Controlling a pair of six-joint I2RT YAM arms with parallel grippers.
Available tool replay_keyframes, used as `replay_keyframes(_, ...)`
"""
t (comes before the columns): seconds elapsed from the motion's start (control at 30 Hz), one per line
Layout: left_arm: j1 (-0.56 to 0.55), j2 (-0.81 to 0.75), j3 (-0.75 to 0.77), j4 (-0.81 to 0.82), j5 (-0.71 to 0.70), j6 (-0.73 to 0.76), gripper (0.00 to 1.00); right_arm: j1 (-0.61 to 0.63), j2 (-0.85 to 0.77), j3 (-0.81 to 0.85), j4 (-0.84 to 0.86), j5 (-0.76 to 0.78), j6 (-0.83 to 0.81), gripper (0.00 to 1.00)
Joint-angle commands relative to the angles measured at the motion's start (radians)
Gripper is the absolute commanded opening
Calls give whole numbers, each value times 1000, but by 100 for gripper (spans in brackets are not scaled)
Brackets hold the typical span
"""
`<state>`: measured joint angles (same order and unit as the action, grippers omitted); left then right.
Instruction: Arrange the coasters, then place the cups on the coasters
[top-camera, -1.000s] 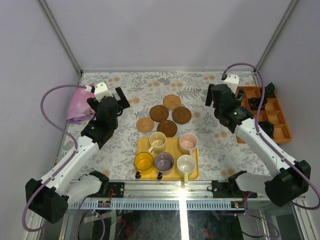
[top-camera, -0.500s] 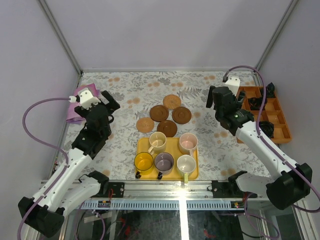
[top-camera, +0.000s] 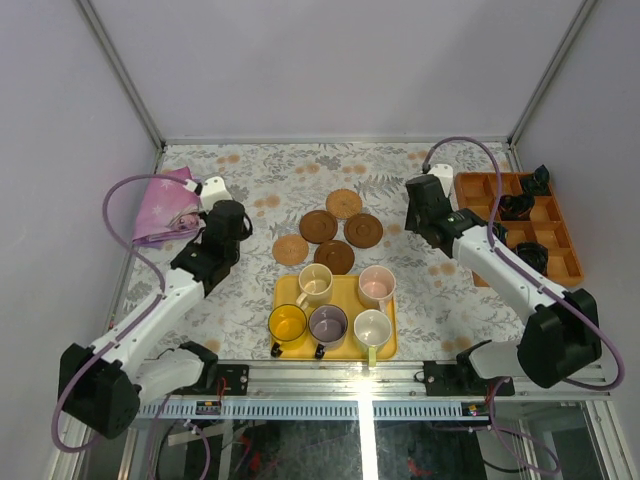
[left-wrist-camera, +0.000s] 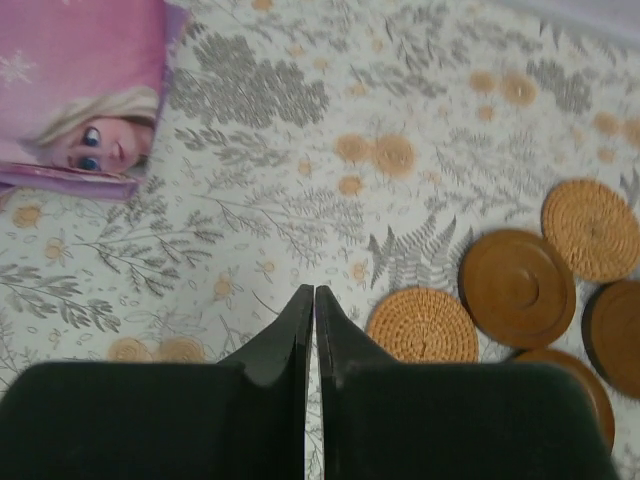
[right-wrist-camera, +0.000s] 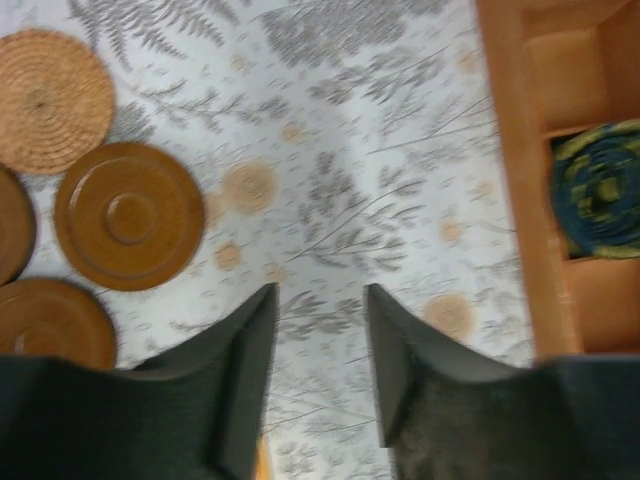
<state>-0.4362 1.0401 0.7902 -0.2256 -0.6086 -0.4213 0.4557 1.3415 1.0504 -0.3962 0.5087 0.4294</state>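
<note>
Starts wide: flowered table (top-camera: 250, 290), edge to edge.

Over to the left arm (top-camera: 170, 295): reaches up the left side and hangs above bare cloth, between the pink packet (top-camera: 160, 205) and the coasters (top-camera: 319, 225). Across to the right arm (top-camera: 500, 270): stretches in from the right and hovers over the cloth between the coasters and the orange box (top-camera: 565, 270).

On to that box at the far right edge: holds small dark items in a few compartments, plus a round blue-green thing in the right wrist view.

Next the yellow tray (top-camera: 345, 292), near centre, carrying all five cups (top-camera: 328, 324). Upright, two in the far row, three in the near row. Not one on a coaster yet.

Just beyond the tray, five coasters, bunched close and flat on the cloth. Two woven, three smooth brown.

Down to the left gripper (left-wrist-camera: 312, 292): clenched to a sliver, nothing between the fingers, a woven coaster just to its right. And the right gripper (right-wrist-camera: 320, 290): parted with a clear gap, grasping nothing, brown coasters off to its left.
</note>
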Motion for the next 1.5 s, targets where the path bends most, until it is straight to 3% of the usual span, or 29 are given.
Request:
replay_keyframes(0.0, 7, 64, -3, 9, 141, -5, 0, 2, 47, 19, 4, -207, 29, 33)
replay_keyframes(0.1, 6, 115, -15, 31, 209, -25, 0, 2, 70, 11, 35, -308, 51, 20)
replay_keyframes(0.33, 7, 208, -47, 112, 352, -33, 0, 6, 127, 9, 87, -424, 82, 19)
replay_keyframes(0.8, 5, 466, 28, 172, 583, -22, 0, 52, 386, 92, 208, -716, 52, 0)
replay_keyframes(1.47, 4, 701, 164, 129, 655, -10, 0, 135, 643, 311, 116, -784, -16, 0)
